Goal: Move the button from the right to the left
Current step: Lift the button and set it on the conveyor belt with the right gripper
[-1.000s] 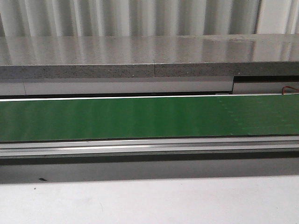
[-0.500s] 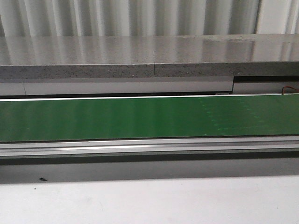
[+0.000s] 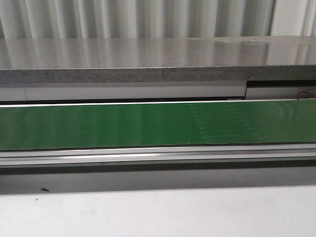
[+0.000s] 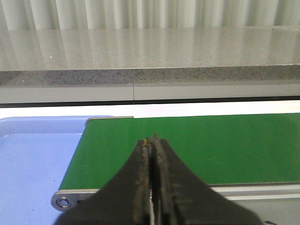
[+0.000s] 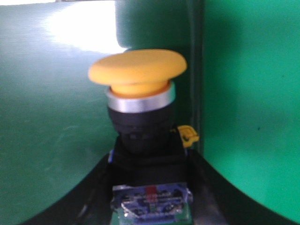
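Observation:
The button shows only in the right wrist view: a round yellow-orange cap, a silver ring, a black neck and a blue block body. My right gripper is shut on its block body, one dark finger on each side, and the cap points away from the wrist over the green belt. My left gripper is shut and empty, its tips over the near end of the green belt. Neither gripper nor the button shows in the front view.
A green conveyor belt runs across the front view, with a metal rail along its near side. A grey stone ledge stands behind it. In the left wrist view a blue tray lies beside the belt's end.
A faint dotted patch on the belt surface has shifted leftward across the front view. No arm or object has entered that view.

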Available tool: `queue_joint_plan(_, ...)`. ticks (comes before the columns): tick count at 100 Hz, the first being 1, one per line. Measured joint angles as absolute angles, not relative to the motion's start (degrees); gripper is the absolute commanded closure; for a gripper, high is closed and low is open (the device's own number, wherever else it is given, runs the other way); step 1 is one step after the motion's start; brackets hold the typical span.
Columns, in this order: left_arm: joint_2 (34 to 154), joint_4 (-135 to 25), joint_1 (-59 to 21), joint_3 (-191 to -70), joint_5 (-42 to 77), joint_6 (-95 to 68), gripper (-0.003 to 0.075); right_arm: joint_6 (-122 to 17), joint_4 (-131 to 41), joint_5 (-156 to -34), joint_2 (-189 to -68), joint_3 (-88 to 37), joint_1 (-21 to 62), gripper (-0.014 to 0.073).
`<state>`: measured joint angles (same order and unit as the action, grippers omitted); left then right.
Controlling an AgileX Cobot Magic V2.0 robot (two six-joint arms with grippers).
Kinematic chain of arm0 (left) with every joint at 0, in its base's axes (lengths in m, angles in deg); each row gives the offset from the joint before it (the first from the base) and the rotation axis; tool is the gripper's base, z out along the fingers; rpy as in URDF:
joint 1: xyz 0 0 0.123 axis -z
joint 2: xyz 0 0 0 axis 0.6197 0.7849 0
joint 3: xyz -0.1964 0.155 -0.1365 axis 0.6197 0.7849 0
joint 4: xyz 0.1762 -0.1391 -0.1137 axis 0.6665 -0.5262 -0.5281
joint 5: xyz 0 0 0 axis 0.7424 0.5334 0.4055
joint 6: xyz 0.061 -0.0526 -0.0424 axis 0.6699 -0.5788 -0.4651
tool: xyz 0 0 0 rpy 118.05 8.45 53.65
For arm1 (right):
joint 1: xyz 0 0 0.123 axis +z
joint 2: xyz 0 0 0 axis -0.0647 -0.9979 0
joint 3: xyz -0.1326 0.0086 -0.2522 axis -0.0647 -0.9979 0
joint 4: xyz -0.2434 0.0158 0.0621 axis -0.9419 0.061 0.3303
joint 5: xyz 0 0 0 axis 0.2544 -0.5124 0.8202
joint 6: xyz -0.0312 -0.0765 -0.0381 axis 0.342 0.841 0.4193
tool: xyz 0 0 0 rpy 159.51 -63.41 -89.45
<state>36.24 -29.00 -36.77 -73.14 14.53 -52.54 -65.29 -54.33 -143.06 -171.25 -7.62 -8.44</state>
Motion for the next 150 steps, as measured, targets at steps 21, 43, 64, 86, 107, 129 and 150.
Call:
queue_joint_plan(21, 36.24, -29.00, -36.77, -73.14, 14.53, -52.54, 0.0741, -65.29, -54.33, -142.84, -172.00, -7.46, -8.44, 0.0074)
queue_joint_plan(43, 36.24, -29.00, -36.77, -73.14, 14.53, -52.54, 0.0741, -65.19, -51.78, -143.80, -171.50, -5.71, -8.44, 0.0055)
queue_joint_plan(64, 36.24, -29.00, -36.77, -73.14, 14.53, -52.54, 0.0741, -62.45, -48.44, -143.88, -167.07, -6.16, -6.59, 0.0113)
queue_joint_plan(86, 36.24, -29.00, -36.77, -73.14, 14.53, -52.54, 0.0741, -61.95, -48.44, -140.09, -159.03, -12.17, -2.48, 0.0592)
queue_joint_plan(107, 36.24, -29.00, -36.77, -73.14, 14.53, -52.54, 0.0741, -61.93, -49.06, -135.51, -150.48, -20.00, -1.08, 0.0661)
queue_joint_plan(129, 36.24, -29.00, -36.77, -73.14, 14.53, -52.54, 0.0741, -60.62, -49.40, -128.15, -139.78, -29.08, -0.83, 0.0661)
queue_joint_plan(150, 36.24, -29.00, -36.77, -73.14, 14.53, -52.54, 0.0741, -59.64, -49.52, -121.17, -127.03, -38.58, 0.32, 0.0661)
